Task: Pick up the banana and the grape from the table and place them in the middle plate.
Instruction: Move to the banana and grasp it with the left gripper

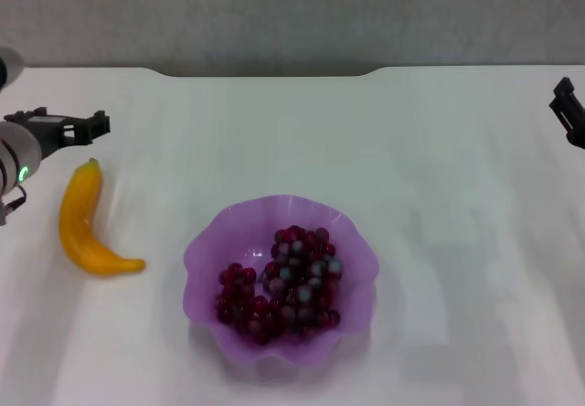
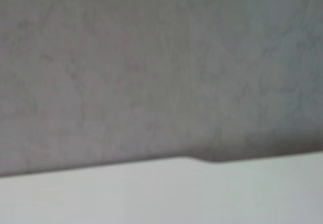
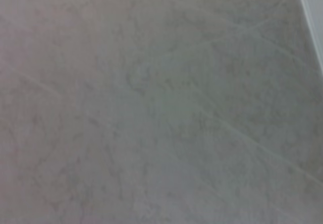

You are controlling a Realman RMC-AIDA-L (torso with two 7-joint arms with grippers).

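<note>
The banana (image 1: 84,226) lies on the white table (image 1: 439,177) at the left, its stem tip pointing away from me. The grape (image 1: 283,284) bunch rests inside the middle plate (image 1: 205,258), a translucent purple dish with a wavy rim near the table's front centre. My left gripper (image 1: 62,121) hovers just beyond the banana's stem end, open and holding nothing. At the far right edge, only part of my right gripper (image 1: 569,109) shows, well away from the dish. Neither wrist view shows fruit or dish.
The table's far edge (image 1: 274,71) meets a grey wall with a small notch. In the left wrist view there is only that wall and a strip of table (image 2: 161,193). The right wrist view holds a grey mottled surface (image 3: 151,103).
</note>
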